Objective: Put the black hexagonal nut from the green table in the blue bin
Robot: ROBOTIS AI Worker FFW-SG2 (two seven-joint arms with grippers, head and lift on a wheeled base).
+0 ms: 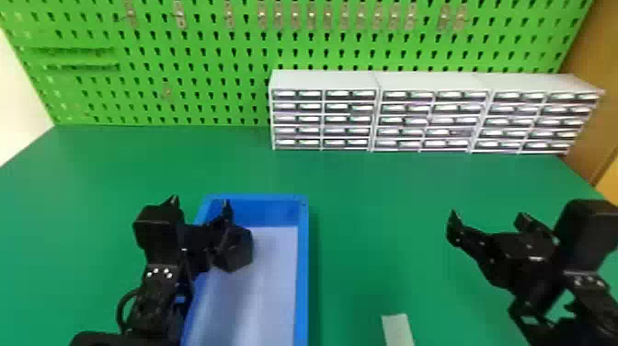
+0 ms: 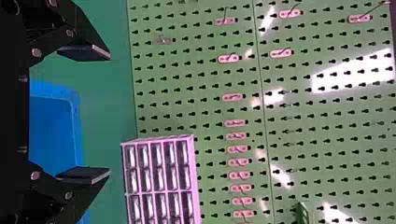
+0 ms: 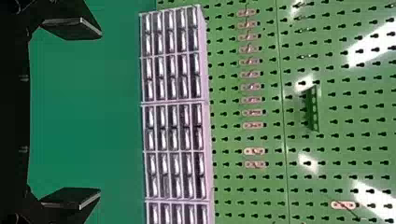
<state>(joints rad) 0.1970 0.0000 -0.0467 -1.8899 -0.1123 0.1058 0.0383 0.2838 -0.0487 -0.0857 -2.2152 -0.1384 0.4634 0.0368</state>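
My left gripper (image 1: 199, 203) is over the left side of the blue bin (image 1: 302, 267). In the left wrist view the left gripper (image 2: 110, 114) is open, with nothing between its fingers and a corner of the bin (image 2: 74, 116) beyond them. A black hexagonal nut (image 1: 240, 248) shows inside the bin's outline in the head view, just right of the left gripper, whose body covers part of it. The right gripper (image 1: 487, 216) stands apart over the green table (image 1: 368, 207) at the right. Its fingers are spread and hold nothing in the right wrist view, where the right gripper (image 3: 100, 113) faces the drawers.
White drawer cabinets (image 1: 322, 80) line the table's back, from the centre to the right. Behind them rises a green pegboard (image 1: 197, 69) with small hooks. A pale strip (image 1: 397, 329) lies near the front edge, right of the bin.
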